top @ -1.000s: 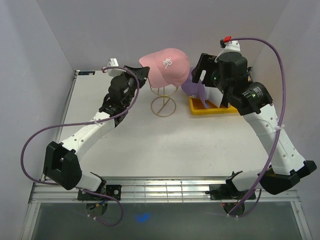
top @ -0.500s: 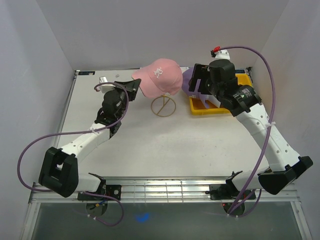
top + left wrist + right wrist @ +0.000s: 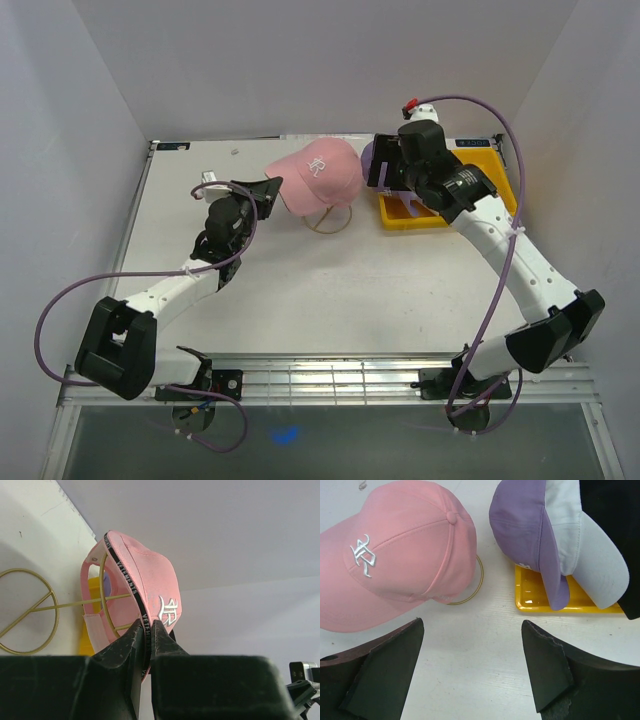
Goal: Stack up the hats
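1. Progress looks early. Only the pink cap (image 3: 320, 178) sits over the gold wire stand (image 3: 323, 222), at about 12 o'clock on the table (image 3: 300, 290).
2. Left gripper (image 3: 147, 630): the jaws are narrow and pinch the brim edge of the pink cap by its black lettered band. It grips from the cap's 8 o'clock side in the top view.
3. Right gripper (image 3: 470, 650): the jaws are spread wide and hold nothing. It hovers above the gap between the pink cap and the yellow tray (image 3: 570, 605).
4. The tray lies at the stand's 3 o'clock. The purple cap (image 3: 520, 520), white cap (image 3: 580, 540) and black cap (image 3: 615, 510) are there, overlapping one behind the next, purple nearest the stand.
5. What is left, by my reading: let go of the pink cap once it is seated, then bring the other three across and nest them on top, probably purple first. I cannot tell whether the pink crown is fully settled on the wire frame.
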You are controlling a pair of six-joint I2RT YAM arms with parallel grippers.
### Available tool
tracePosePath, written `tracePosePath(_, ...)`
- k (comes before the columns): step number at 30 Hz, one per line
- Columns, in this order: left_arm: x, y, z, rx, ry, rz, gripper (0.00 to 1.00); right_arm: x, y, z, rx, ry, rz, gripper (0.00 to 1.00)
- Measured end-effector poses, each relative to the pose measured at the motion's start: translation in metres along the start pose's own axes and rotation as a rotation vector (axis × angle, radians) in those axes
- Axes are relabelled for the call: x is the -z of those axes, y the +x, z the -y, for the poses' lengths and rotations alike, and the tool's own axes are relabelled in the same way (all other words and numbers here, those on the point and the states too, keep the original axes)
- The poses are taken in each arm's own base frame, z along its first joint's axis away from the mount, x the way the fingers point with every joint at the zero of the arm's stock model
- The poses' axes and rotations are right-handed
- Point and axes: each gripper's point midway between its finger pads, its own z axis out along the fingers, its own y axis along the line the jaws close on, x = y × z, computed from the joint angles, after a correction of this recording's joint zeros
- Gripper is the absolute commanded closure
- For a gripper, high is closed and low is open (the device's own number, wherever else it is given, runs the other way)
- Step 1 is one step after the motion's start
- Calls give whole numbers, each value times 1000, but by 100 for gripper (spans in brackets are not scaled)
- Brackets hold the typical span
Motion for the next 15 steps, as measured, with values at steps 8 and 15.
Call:
tracePosePath(8,2,1,-7,0,-10,-2,100,-46,11,9,-21,-3,-89,16)
tracePosePath(15,4,4,-14,3,-25,-11,97,-79,4,2,-69,-69,-133,16)
